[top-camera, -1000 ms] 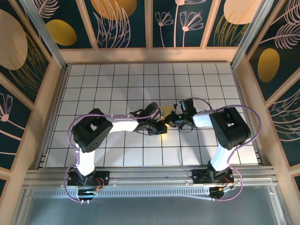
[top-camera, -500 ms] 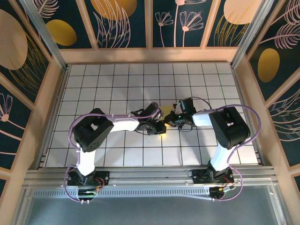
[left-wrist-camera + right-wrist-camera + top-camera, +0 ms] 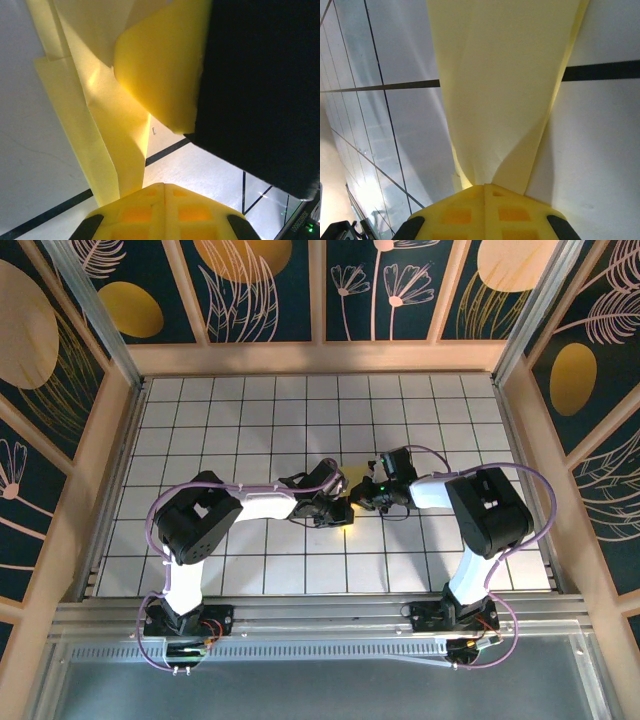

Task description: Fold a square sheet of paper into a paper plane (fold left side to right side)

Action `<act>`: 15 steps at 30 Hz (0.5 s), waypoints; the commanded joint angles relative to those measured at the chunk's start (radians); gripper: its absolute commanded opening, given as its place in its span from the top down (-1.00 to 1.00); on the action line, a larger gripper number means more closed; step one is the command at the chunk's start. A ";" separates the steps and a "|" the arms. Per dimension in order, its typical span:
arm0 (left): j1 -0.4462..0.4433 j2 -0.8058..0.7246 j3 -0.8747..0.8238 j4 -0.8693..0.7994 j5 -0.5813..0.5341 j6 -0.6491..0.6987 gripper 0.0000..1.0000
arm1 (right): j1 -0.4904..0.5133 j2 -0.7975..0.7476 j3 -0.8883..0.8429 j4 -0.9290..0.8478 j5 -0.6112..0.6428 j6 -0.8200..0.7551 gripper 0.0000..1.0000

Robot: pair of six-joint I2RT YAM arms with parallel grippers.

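Both arms reach inward and meet near the middle of the white tiled table (image 3: 220, 420). The left gripper (image 3: 336, 510) is shut against the folded yellow paper (image 3: 107, 150) — in its wrist view the creased layers pass beside and under the tips of its yellow pads. The right gripper (image 3: 367, 496), just to the right and slightly farther, is closed on the paper, which fans out from its fingers over the tiles. From above, the paper is mostly hidden — slivers of yellow at the two grippers.
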State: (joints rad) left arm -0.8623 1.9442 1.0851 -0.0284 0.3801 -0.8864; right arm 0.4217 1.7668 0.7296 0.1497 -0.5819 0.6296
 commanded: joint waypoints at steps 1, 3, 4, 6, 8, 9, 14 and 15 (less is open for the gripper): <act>0.002 0.014 -0.001 -0.032 -0.015 0.001 0.98 | 0.015 0.094 -0.041 -0.165 0.193 -0.033 1.00; 0.002 0.015 -0.008 -0.027 -0.014 -0.002 0.98 | 0.014 0.094 -0.039 -0.166 0.194 -0.033 1.00; 0.002 0.014 -0.011 -0.027 -0.014 -0.002 0.98 | 0.015 0.094 -0.039 -0.165 0.194 -0.033 1.00; 0.002 0.013 -0.017 -0.024 -0.015 -0.006 0.98 | 0.015 0.094 -0.039 -0.170 0.194 -0.034 1.00; 0.002 0.011 -0.024 -0.023 -0.018 -0.006 0.98 | 0.015 0.096 -0.039 -0.169 0.194 -0.035 1.00; 0.002 0.010 -0.027 -0.022 -0.019 -0.007 0.98 | 0.014 0.097 -0.039 -0.170 0.194 -0.034 1.00; 0.003 0.000 -0.039 -0.021 -0.028 -0.013 0.98 | 0.015 0.100 -0.038 -0.170 0.194 -0.035 1.00; 0.004 -0.002 -0.040 -0.021 -0.030 -0.013 0.98 | 0.017 0.101 -0.038 -0.170 0.194 -0.034 1.00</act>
State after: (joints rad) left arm -0.8623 1.9442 1.0672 -0.0189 0.3748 -0.8871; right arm 0.4236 1.7702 0.7334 0.1490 -0.5800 0.6266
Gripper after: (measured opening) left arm 0.044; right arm 0.046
